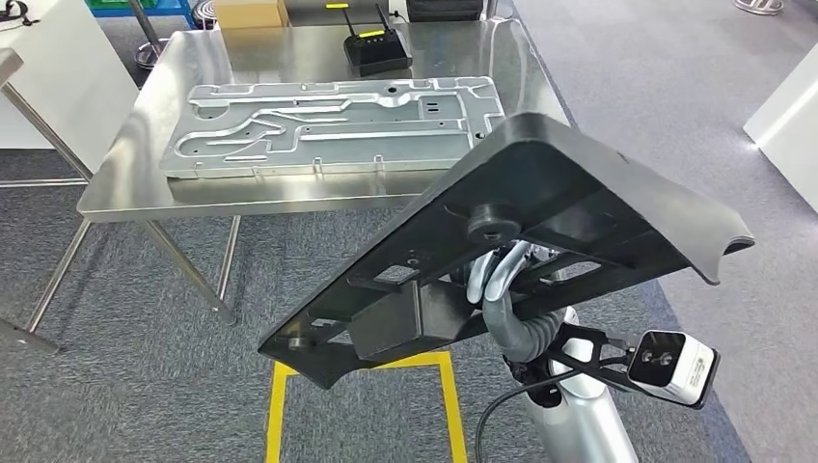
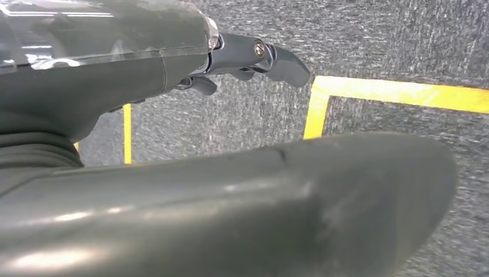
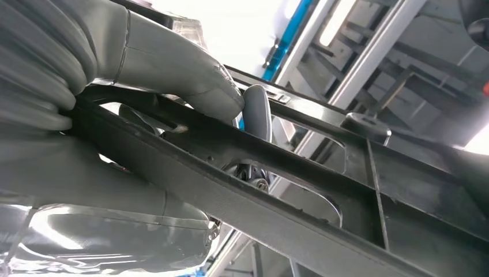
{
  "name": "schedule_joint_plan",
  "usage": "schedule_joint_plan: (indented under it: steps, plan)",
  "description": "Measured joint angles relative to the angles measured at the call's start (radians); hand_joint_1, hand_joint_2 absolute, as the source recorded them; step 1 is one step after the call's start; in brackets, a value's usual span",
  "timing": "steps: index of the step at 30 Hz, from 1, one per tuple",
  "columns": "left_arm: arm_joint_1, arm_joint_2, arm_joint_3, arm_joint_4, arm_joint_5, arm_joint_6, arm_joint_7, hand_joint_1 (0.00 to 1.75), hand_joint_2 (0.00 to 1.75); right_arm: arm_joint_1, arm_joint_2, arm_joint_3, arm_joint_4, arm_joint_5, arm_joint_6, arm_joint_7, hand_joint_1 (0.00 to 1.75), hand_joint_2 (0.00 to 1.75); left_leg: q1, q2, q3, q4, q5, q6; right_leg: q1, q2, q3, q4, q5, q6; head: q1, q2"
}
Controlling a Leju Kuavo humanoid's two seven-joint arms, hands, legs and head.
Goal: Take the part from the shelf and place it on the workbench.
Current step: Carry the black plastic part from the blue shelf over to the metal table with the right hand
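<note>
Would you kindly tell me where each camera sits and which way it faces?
Head view: high on the body, looking down at the black part, steel table and right arm.
Left wrist view: behind the left hand, facing carpet.
Right wrist view: behind the right hand, facing up past the part.
Head and right wrist views share the part.

We seem to be in a factory workshop or industrial test floor. A stainless-steel surface [image 1: 135,198] on thin metal legs carries a large stamped aluminium plate [image 1: 333,125], and a small black device with antennas [image 1: 376,50] sits near its far edge. Grey carpet tiles [image 1: 116,367] bear yellow floor-marking tape [image 1: 278,405]. The right wrist view shows exposed ceiling beams [image 3: 369,63].
</note>
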Motion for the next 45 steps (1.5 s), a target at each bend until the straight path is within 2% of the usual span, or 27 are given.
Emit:
schedule_joint_plan:
  steps: [3, 7, 8, 10, 11, 13, 14, 17, 18, 20, 22, 24, 25, 26, 28, 29, 30, 31, 33, 35, 36, 38, 39, 40, 41, 44, 45]
  plan:
    - [-0.001, 0.0, 0.0, 0.0, 0.0, 0.001, -0.002, 0.0, 0.0, -0.001, -0.002, -0.002, 0.004, -0.003, 0.001, -0.016, 1.75, 1.75, 0.001, 0.004, -0.011, 0.05, -0.014, -0.015, -0.009, -0.002, 0.028, -0.013, 0.017, -0.015, 0.0, 0.0]
    - [0.002, 0.0, 0.0, 0.0, 0.0, 0.002, -0.003, 0.0, 0.0, 0.0, -0.004, -0.003, 0.014, -0.009, 0.007, -0.027, 1.75, 1.75, 0.012, 0.01, -0.152, 0.265, -0.096, -0.03, -0.011, -0.004, 0.052, -0.015, -0.006, -0.02, -0.001, 0.0]
    - [0.004, 0.0, 0.0, 0.0, 0.0, 0.002, -0.003, 0.0, 0.0, 0.001, -0.006, -0.003, 0.017, -0.011, 0.009, -0.029, 1.75, 1.75, 0.015, 0.01, -0.176, 0.283, -0.098, -0.033, -0.012, -0.003, 0.059, -0.015, -0.014, -0.019, -0.001, 0.0]
    - [0.008, 0.001, 0.0, 0.0, 0.0, 0.001, -0.004, 0.0, 0.0, 0.001, -0.009, -0.004, 0.024, -0.015, 0.011, -0.032, 1.75, 1.75, 0.02, 0.012, -0.171, 0.211, -0.044, -0.038, -0.016, -0.001, 0.083, -0.014, -0.033, -0.012, -0.001, 0.0]
    - [0.009, 0.001, 0.0, 0.0, 0.0, 0.001, -0.004, 0.0, 0.0, 0.0, -0.009, -0.004, 0.027, -0.016, 0.012, -0.032, 1.75, 1.75, 0.022, 0.014, -0.152, 0.141, 0.006, -0.039, -0.018, -0.002, 0.096, -0.015, -0.044, -0.007, -0.001, 0.0]
    - [0.01, 0.002, 0.0, 0.0, 0.0, 0.0, -0.006, 0.0, 0.0, -0.001, -0.011, -0.005, 0.033, -0.018, 0.011, -0.033, 1.75, 1.75, 0.019, 0.018, -0.121, 0.041, 0.064, -0.035, -0.019, -0.002, 0.117, -0.016, -0.065, 0.007, -0.001, 0.0]
    - [0.011, 0.003, 0.0, 0.0, 0.0, 0.0, -0.007, 0.0, 0.0, -0.002, -0.012, -0.006, 0.035, -0.018, 0.01, -0.033, 1.75, 1.75, 0.016, 0.019, -0.115, 0.021, 0.073, -0.029, -0.018, -0.002, 0.125, -0.018, -0.071, 0.015, -0.001, 0.0]
    - [0.012, 0.003, 0.0, 0.0, 0.0, -0.001, -0.01, 0.0, 0.0, -0.005, -0.015, -0.008, 0.036, -0.021, 0.009, -0.034, 1.75, 1.75, 0.014, 0.015, -0.096, 0.013, 0.06, -0.002, -0.018, -0.004, 0.13, 0.003, -0.07, 0.034, 0.0, 0.0]
    - [0.011, 0.004, 0.0, 0.0, 0.0, -0.001, -0.01, 0.0, 0.0, -0.007, -0.016, -0.01, 0.036, -0.022, 0.009, -0.034, 1.75, 1.75, 0.015, 0.014, -0.086, 0.01, 0.055, 0.005, -0.019, -0.005, 0.111, 0.039, -0.066, 0.038, 0.0, 0.0]
    - [0.01, 0.004, 0.0, 0.0, 0.0, -0.001, -0.011, 0.0, 0.0, -0.007, -0.018, -0.011, 0.036, -0.026, 0.008, -0.034, 1.75, 1.75, 0.015, 0.013, -0.063, 0.003, 0.041, 0.015, -0.02, -0.007, 0.031, 0.157, -0.081, 0.045, 0.0, 0.0]
    - [0.011, 0.004, 0.0, 0.0, 0.0, -0.002, -0.011, 0.0, 0.0, -0.004, -0.02, -0.013, 0.036, -0.029, 0.008, -0.034, 1.75, 1.75, 0.012, 0.011, -0.04, 0.002, 0.021, 0.02, -0.019, -0.007, -0.066, 0.264, -0.133, 0.047, 0.0, 0.0]
    - [0.012, 0.004, 0.0, 0.0, 0.0, -0.002, -0.011, 0.0, 0.0, 0.0, -0.022, -0.016, 0.036, -0.031, 0.01, -0.034, 1.75, 1.75, 0.009, 0.008, -0.009, 0.001, -0.004, 0.021, -0.018, -0.007, -0.119, 0.273, -0.163, 0.043, 0.0, 0.0]
    - [0.012, 0.004, 0.0, 0.0, 0.0, -0.002, -0.011, 0.0, 0.0, 0.0, -0.023, -0.017, 0.036, -0.031, 0.01, -0.034, 1.75, 1.75, 0.006, 0.007, 0.01, 0.001, -0.018, 0.02, -0.015, -0.007, -0.126, 0.237, -0.145, 0.037, 0.0, 0.0]
    - [0.012, 0.004, 0.0, 0.0, 0.0, -0.002, -0.011, 0.0, 0.0, 0.0, -0.023, -0.019, 0.036, -0.032, 0.011, -0.034, 1.75, 1.75, 0.004, 0.006, 0.027, 0.0, -0.033, 0.02, -0.011, -0.007, -0.123, 0.179, -0.095, 0.027, 0.0, 0.0]
    - [0.011, 0.002, 0.0, 0.0, 0.0, -0.002, -0.011, 0.0, 0.0, 0.003, -0.024, -0.025, 0.036, -0.035, 0.012, -0.034, 1.75, 1.75, -0.001, 0.005, 0.061, 0.0, -0.062, 0.015, 0.001, -0.003, -0.113, 0.071, 0.036, 0.007, 0.0, 0.0]
    - [0.011, 0.001, 0.0, 0.0, 0.0, -0.003, -0.011, 0.0, 0.0, 0.005, -0.025, -0.029, 0.035, -0.039, 0.013, -0.034, 1.75, 1.75, -0.002, 0.004, 0.074, -0.004, -0.074, 0.011, 0.006, 0.001, -0.107, 0.039, 0.083, -0.001, 0.0, 0.0]
    - [0.01, 0.001, 0.0, 0.0, 0.0, -0.003, -0.012, 0.0, 0.0, 0.005, -0.025, -0.033, 0.033, -0.043, 0.014, -0.034, 1.75, 1.75, -0.003, 0.004, 0.087, -0.004, -0.077, 0.004, 0.008, 0.004, -0.101, 0.027, 0.099, -0.006, 0.0, 0.0]
    - [0.008, 0.002, 0.0, 0.0, 0.0, -0.003, -0.012, 0.0, 0.0, 0.005, -0.025, -0.036, 0.03, -0.047, 0.015, -0.034, 1.75, 1.75, -0.004, 0.004, 0.09, 0.002, -0.073, -0.003, 0.007, 0.007, -0.089, 0.022, 0.096, -0.01, 0.0, 0.0]
    - [0.003, 0.005, -0.001, 0.0, 0.0, -0.004, -0.012, 0.0, 0.0, 0.004, -0.024, -0.04, 0.023, -0.053, 0.016, -0.034, 1.75, 1.75, -0.003, 0.006, 0.06, 0.072, -0.042, -0.015, 0.001, 0.011, -0.06, 0.004, 0.086, -0.02, 0.0, 0.0]
    - [0.0, 0.005, -0.001, 0.0, 0.0, -0.004, -0.012, 0.0, 0.0, 0.004, -0.023, -0.043, 0.02, -0.055, 0.017, -0.034, 1.75, 1.75, 0.001, 0.009, -0.02, 0.196, -0.036, -0.024, -0.004, 0.012, -0.029, -0.011, 0.072, -0.026, 0.0, 0.0]
    - [0.0, 0.006, -0.001, 0.0, 0.0, -0.003, -0.012, 0.0, 0.0, 0.005, -0.023, -0.044, 0.02, -0.057, 0.018, -0.034, 1.75, 1.75, 0.003, 0.01, -0.063, 0.248, -0.061, -0.029, -0.005, 0.015, -0.015, -0.014, 0.062, -0.028, 0.0, 0.0]
    - [0.003, 0.007, -0.001, 0.0, 0.0, -0.002, -0.012, 0.0, 0.0, 0.009, -0.023, -0.048, 0.02, -0.063, 0.026, -0.034, 1.75, 1.75, 0.008, 0.011, -0.129, 0.291, -0.146, -0.039, -0.009, 0.023, 0.014, -0.016, 0.038, -0.025, -0.001, 0.0]
    - [0.005, 0.008, -0.002, 0.0, 0.0, -0.002, -0.012, 0.0, 0.0, 0.011, -0.023, -0.052, 0.02, -0.065, 0.031, -0.034, 1.75, 1.75, 0.011, 0.011, -0.146, 0.277, -0.175, -0.042, -0.01, 0.027, 0.03, -0.016, 0.026, -0.023, -0.001, 0.0]
    - [0.006, 0.008, -0.002, 0.0, 0.0, -0.002, -0.012, 0.0, 0.0, 0.013, -0.023, -0.056, 0.019, -0.066, 0.037, -0.034, 1.75, 1.75, 0.013, 0.011, -0.152, 0.241, -0.173, -0.043, -0.011, 0.03, 0.047, -0.016, 0.012, -0.021, 0.0, 0.0]
    - [0.007, 0.008, -0.002, 0.0, 0.0, -0.001, -0.013, 0.0, 0.0, 0.015, -0.023, -0.059, 0.019, -0.065, 0.043, -0.034, 1.75, 1.75, 0.015, 0.011, -0.15, 0.187, -0.134, -0.042, -0.012, 0.032, 0.065, -0.016, -0.002, -0.018, 0.0, 0.0]
    - [0.012, 0.008, -0.002, 0.0, 0.0, 0.001, -0.013, 0.0, 0.0, 0.021, -0.023, -0.071, 0.013, -0.052, 0.049, -0.034, 1.75, 1.75, 0.015, 0.011, -0.143, 0.031, 0.072, -0.031, -0.01, 0.041, 0.093, -0.009, -0.039, -0.004, 0.0, 0.0]
    - [0.013, 0.008, -0.002, 0.0, 0.0, 0.002, -0.014, 0.0, 0.0, 0.024, -0.023, -0.076, 0.007, -0.047, 0.047, -0.034, 1.75, 1.75, 0.014, 0.01, -0.144, 0.014, 0.106, -0.026, -0.008, 0.044, 0.096, -0.006, -0.049, 0.002, 0.0, 0.0]
